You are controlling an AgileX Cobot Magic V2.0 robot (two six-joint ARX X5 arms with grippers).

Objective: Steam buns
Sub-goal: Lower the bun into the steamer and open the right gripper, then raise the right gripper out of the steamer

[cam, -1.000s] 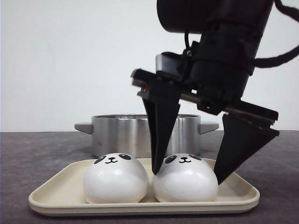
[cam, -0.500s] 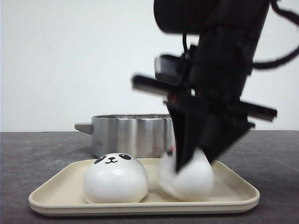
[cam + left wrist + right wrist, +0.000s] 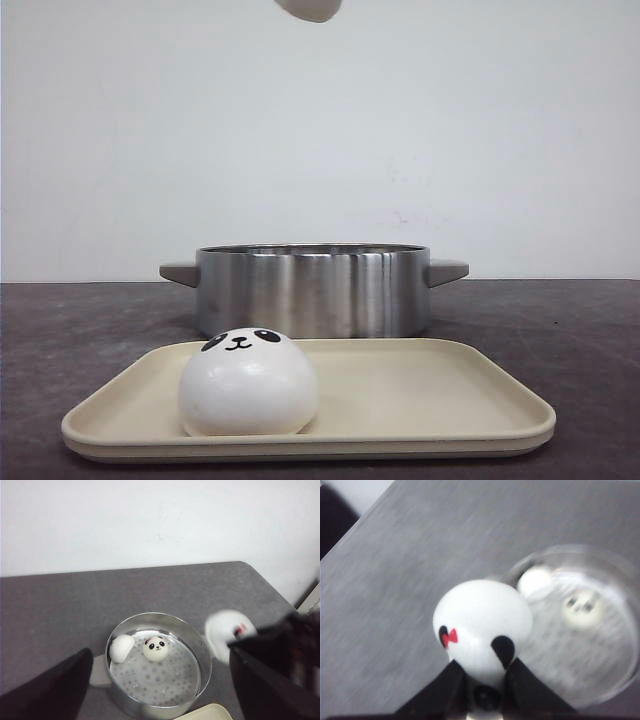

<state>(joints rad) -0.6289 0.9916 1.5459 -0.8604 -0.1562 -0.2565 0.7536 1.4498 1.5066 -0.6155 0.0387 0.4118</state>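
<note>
Buns: one [image 3: 481, 625] is pinched in the right fingers [image 3: 451, 682], high and beside the pot [image 3: 157, 664], not above it. Left fingers [image 3: 50, 690] spread, empty.

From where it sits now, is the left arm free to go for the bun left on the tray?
Probably yes: the bun sits alone on the tray, nothing over it; the right gripper is high up holding another bun.

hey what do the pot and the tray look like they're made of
The pot looks like brushed stainless steel: silvery walls with vertical light streaks, and a perforated steamer floor visible in the left wrist view. The tray looks like matte beige plastic, possibly melamine: even colour, soft rounded rim, no glare. Neither can be confirmed by look alone.
</note>
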